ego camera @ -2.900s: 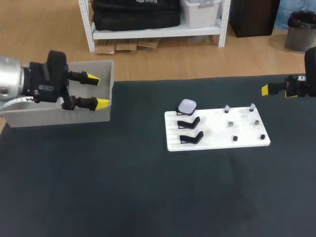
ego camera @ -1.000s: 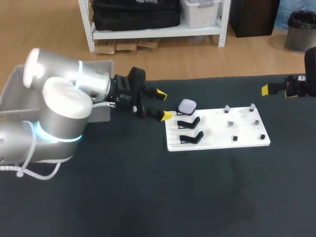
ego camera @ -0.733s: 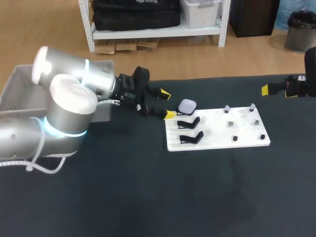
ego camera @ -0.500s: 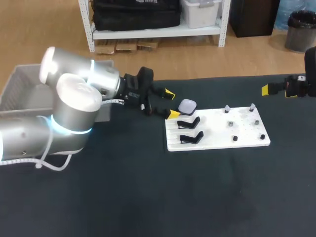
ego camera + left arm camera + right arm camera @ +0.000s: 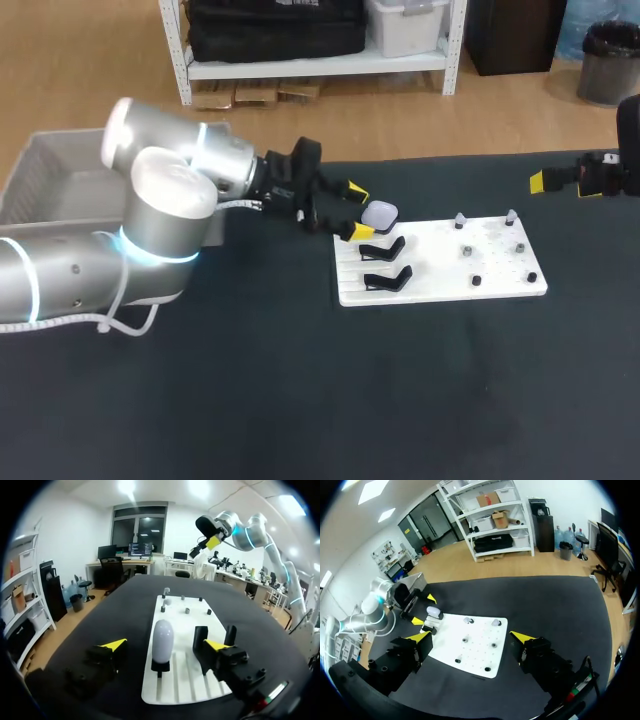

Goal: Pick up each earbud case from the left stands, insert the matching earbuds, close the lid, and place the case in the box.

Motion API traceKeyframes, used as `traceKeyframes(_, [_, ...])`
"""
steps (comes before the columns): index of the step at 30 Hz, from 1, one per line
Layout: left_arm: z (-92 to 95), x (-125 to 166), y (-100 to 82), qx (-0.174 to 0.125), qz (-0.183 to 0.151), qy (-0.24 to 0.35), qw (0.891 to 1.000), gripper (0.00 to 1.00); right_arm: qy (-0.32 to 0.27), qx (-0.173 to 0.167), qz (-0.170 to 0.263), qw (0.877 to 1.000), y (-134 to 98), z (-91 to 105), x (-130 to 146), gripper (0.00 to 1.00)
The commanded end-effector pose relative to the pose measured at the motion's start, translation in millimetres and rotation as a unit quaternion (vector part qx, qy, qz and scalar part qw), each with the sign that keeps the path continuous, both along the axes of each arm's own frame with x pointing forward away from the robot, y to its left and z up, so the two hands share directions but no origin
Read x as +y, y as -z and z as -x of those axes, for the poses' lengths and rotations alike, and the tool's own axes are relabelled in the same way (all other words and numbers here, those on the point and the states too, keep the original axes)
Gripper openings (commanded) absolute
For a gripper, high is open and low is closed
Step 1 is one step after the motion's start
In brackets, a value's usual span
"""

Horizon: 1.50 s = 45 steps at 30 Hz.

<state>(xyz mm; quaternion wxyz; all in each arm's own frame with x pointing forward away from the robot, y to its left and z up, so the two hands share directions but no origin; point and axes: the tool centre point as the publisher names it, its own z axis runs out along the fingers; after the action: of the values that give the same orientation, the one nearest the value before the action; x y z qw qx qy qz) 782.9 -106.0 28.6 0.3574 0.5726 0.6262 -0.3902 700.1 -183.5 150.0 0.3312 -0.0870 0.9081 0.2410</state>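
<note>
A black cloth-covered table (image 5: 300, 400) is filling most of the scene. My silver left arm (image 5: 150, 220) is occupying the left side, with its black wrist pointing to the right. Behind it, at the far left of the table, a grey plastic box (image 5: 50, 190) is standing.

Right of the middle, a flat white board (image 5: 440, 272) is lying on the table. On its left part two black angled stands (image 5: 383, 248) are standing free, one nearer than the other, and a third stand further away is carrying the pale lilac rounded earbud case (image 5: 379, 214), lid closed.

The left gripper (image 5: 358, 210) is hovering just beside the left edge of the board. Its fingers are spread and gripping nothing; the case is sitting just ahead of them, in line with the gap, and is not touching either one.

The right gripper (image 5: 470, 636) is hanging at the far right, well apart from the board, with fingers also spread wide and free.

On the right part of the board several small grey and dark pieces (image 5: 466, 250) are standing in rows.
</note>
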Motion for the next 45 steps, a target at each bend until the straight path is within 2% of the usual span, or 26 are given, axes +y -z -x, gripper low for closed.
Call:
traceKeyframes(1, [-6.8, -7.8, 5.8, 0.006, 0.002, 0.008, 1.000, 0.94, -0.001, 0.000, -0.001, 1.000, 0.4, -0.4, -0.6, 1.00])
traceKeyframes(9, [-8.4, -15.7, 9.6, 0.012, 0.003, 0.000, 1.000, 0.83, -0.001, 0.000, -0.001, 1.000, 0.4, -0.4, -0.6, 1.00])
traceKeyframes(12, [-8.4, -16.8, 11.4, 0.016, 0.003, -0.007, 1.000, 0.74, -0.001, 0.000, -0.001, 1.000, 0.4, -0.4, -0.6, 1.00])
traceKeyframes(22, [-7.1, -19.5, 16.9, 0.022, 0.002, -0.013, 1.000, 0.65, -0.001, 0.000, -0.001, 1.000, 0.4, -0.4, -0.6, 1.00])
traceKeyframes(25, [-7.3, -20.2, 18.3, 0.023, 0.001, -0.015, 1.000, 0.59, -0.001, 0.000, -0.001, 1.000, 0.4, -0.4, -0.6, 1.00])
traceKeyframes(27, [-7.1, -20.6, 18.8, 0.023, -0.001, -0.015, 1.000, 0.49, -0.001, 0.000, -0.001, 1.000, 0.4, -0.4, -0.6, 1.00])
traceKeyframes(30, [-7.0, -21.1, 20.0, 0.024, -0.002, -0.015, 1.000, 0.49, -0.001, 0.000, -0.001, 1.000, 0.4, -0.4, -0.6, 1.00])
traceKeyframes(38, [-5.7, -21.7, 22.2, 0.028, -0.003, -0.012, 1.000, 0.38, -0.001, 0.000, -0.001, 1.000, 0.4, -0.4, -0.6, 1.00])
traceKeyframes(40, [-5.2, -21.5, 22.5, 0.028, -0.003, -0.011, 1.000, 0.28, -0.001, 0.000, -0.001, 1.000, 0.4, -0.4, -0.6, 1.00])
traceKeyframes(43, [-5.0, -21.3, 22.7, 0.029, -0.003, -0.010, 1.000, 0.04, -0.001, 0.000, -0.001, 1.000, 0.4, -0.4, -0.6, 1.00])
traceKeyframes(45, [-4.6, -21.3, 22.8, 0.029, -0.003, -0.009, 1.000, 0.00, -0.001, 0.000, -0.001, 1.000, 0.4, -0.4, -0.6, 1.00])
